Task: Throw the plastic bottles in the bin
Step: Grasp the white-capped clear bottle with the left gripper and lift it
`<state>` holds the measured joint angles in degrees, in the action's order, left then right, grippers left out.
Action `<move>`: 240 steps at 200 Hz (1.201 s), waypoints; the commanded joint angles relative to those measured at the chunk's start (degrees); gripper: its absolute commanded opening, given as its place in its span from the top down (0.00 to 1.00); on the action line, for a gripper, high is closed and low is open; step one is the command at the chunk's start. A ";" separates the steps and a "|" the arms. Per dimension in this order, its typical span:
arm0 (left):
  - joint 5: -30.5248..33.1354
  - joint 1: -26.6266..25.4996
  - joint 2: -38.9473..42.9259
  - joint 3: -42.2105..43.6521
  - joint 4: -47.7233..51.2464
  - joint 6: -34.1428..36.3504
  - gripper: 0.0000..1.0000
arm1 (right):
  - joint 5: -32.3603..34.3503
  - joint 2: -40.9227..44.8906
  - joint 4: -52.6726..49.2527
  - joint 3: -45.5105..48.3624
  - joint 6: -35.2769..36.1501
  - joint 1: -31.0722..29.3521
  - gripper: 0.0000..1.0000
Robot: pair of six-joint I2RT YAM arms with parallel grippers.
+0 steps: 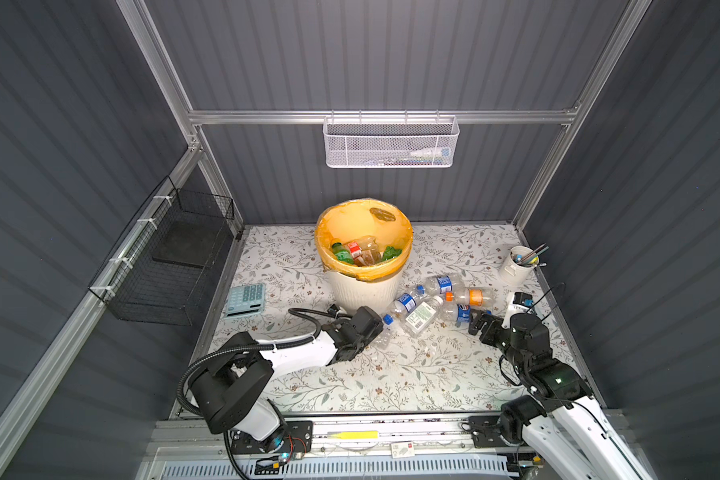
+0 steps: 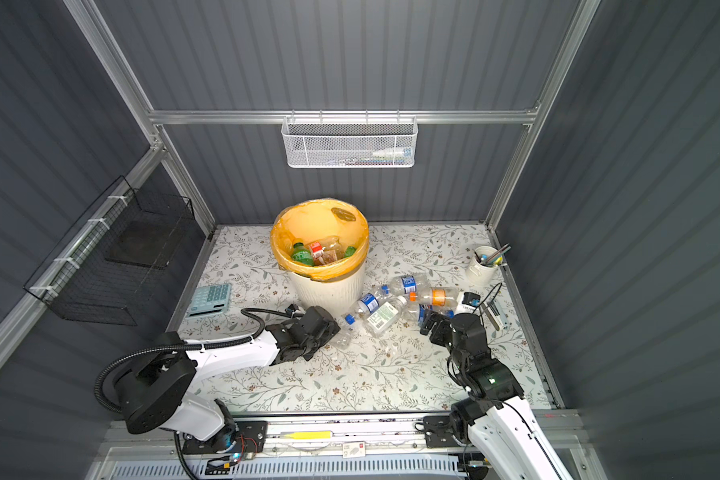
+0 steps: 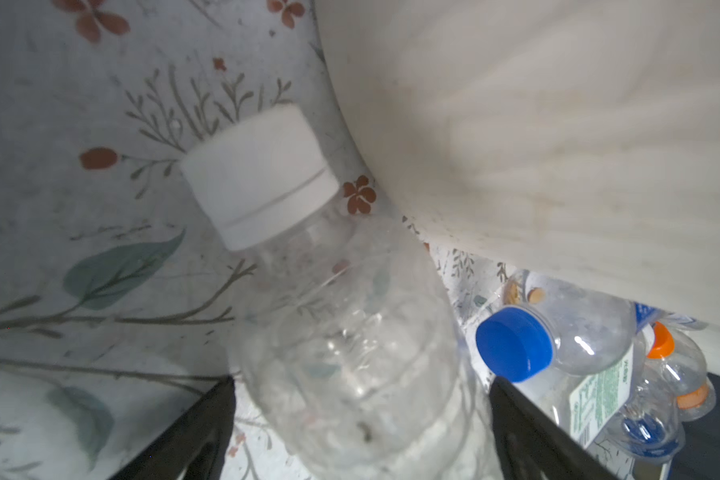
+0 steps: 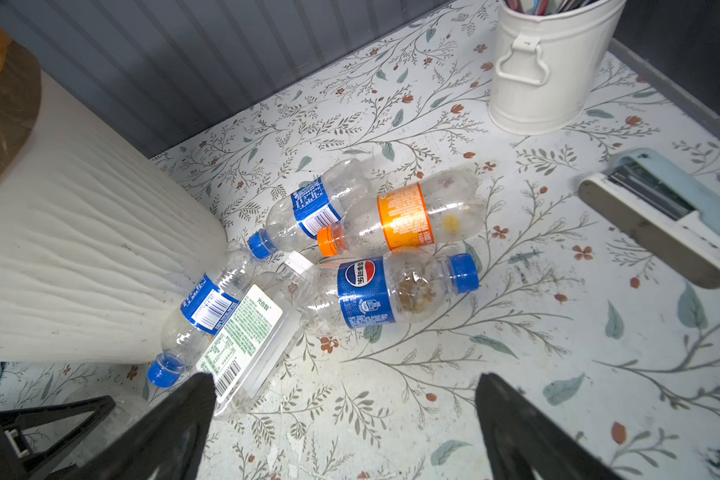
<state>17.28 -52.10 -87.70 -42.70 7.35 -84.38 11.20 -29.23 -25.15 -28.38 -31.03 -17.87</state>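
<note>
Left gripper brackets a clear white-capped bottle lying at the bin's 6 o'clock, close to its wall. It is only straddled, not yet pinched.

Right gripper gapes wide and empty near the loose bottles at the bin's 4 o'clock.

Risks: the thin, slick bottle may squirt free under squeeze, and the lift may clip the bin wall.

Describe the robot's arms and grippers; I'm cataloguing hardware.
Both the left arm and right arm have white link shells with black joint housings. A black corrugated hose loops along the left; a small green light marks the right. The left gripper and right gripper are black, with tapered fingers.
</note>
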 commanded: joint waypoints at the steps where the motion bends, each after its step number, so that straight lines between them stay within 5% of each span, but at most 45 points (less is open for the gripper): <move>1: -0.25 -0.19 -1.15 0.10 0.69 -4.25 0.12 | -2.26 0.52 -0.10 0.48 0.97 1.02 0.01; 48: 0.84 -0.11 1.08 5.95 -3.90 -8.36 0.38 | -3.55 1.38 -1.68 0.87 0.42 1.62 0.01; 95: 5.98 -0.20 8.10 6.07 0.52 -3.70 0.48 | -4.82 1.17 -1.27 0.69 -0.78 1.81 0.01; 140: 15.18 -0.20 21.23 -1.93 13.77 15.80 0.50 | -7.37 -1.09 -0.23 -1.48 -1.59 1.80 0.01; 173: 28.95 -0.18 33.80 -13.20 23.53 34.38 0.51 | -7.81 -1.96 0.16 -3.89 -2.11 1.79 0.01; 204: 34.70 -0.20 43.51 -22.79 15.08 60.17 0.52 | -7.47 -2.76 0.40 -6.34 -2.29 1.78 0.01; 240: 25.99 -0.15 43.98 -31.11 0.68 81.17 0.53 | -8.00 -4.08 0.94 -8.91 -2.84 1.78 0.01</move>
<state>46.22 -52.10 -41.52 -70.35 16.51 -24.36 3.99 -32.80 -25.19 -35.00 -33.06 -16.21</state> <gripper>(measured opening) 0.545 0.991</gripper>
